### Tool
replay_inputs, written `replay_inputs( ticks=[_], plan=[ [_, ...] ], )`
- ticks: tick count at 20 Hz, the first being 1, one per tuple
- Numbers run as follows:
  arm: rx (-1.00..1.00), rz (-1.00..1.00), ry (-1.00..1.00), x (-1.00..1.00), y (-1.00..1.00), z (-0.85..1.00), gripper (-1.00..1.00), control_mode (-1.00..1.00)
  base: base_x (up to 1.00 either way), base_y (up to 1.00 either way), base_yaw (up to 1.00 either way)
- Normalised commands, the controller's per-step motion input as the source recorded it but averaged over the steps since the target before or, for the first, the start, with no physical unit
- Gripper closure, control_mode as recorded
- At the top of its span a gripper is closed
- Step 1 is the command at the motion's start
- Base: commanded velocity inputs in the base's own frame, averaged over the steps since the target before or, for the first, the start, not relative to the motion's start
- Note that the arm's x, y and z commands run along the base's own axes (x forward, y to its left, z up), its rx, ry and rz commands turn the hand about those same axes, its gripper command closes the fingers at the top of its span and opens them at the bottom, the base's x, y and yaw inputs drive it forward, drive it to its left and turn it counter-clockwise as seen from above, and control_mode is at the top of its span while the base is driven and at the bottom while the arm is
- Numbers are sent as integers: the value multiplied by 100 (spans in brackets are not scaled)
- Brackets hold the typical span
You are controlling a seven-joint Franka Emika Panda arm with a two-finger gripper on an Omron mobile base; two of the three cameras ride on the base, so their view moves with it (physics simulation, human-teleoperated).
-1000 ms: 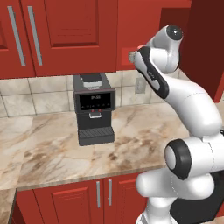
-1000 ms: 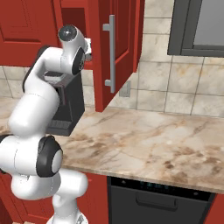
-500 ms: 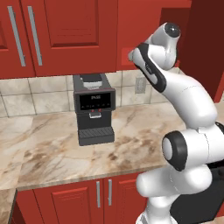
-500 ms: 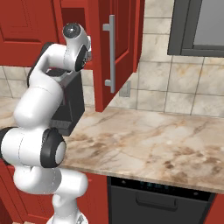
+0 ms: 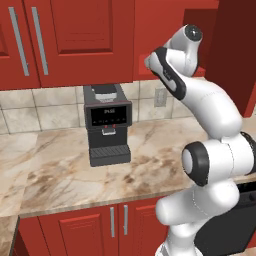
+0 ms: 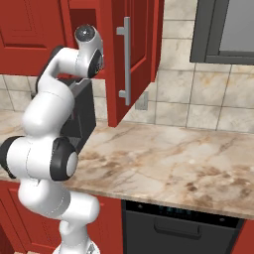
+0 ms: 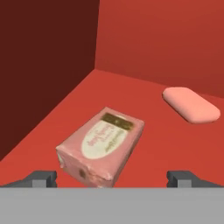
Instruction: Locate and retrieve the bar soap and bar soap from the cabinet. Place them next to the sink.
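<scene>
Hand view, shelf point(image 7: 131, 92) inside cabinet point(image 6: 144, 44). Boxed soap point(image 7: 101, 145) near front edge, left of centre, lying skewed. Pink bar point(image 7: 190, 104) further back toward right, well apart. End effector point(image 7: 112, 179) wide open, empty, tips flanking box. Judgement: box first; roll wrist to square tips with long sides, advance until box sits between, then close.

Red cabinet shelf point(image 7: 144, 144) carries boxed soap bar point(image 7: 101, 146), pink rounded soap bar point(image 7: 190, 104) lying apart.

Two bar soaps point(image 7: 101, 146), one coffee machine point(image 5: 106, 124)
</scene>
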Motion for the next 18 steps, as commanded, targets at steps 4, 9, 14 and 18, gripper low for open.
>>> replay_inputs(
  ticks=[4, 9, 14, 18],
  plan=[
    [0, 1, 0, 15, 0, -3, -100, -100, 0, 0, 0],
    [0, 0, 0, 6, 0, -8, -100, -100, 0, 0, 0],
    [0, 0, 1, 0, 1, -12, -100, -100, 0, 0, 0],
    [0, 0, 0, 2, 4, -10, -100, -100, 0, 0, 0]
  ],
)
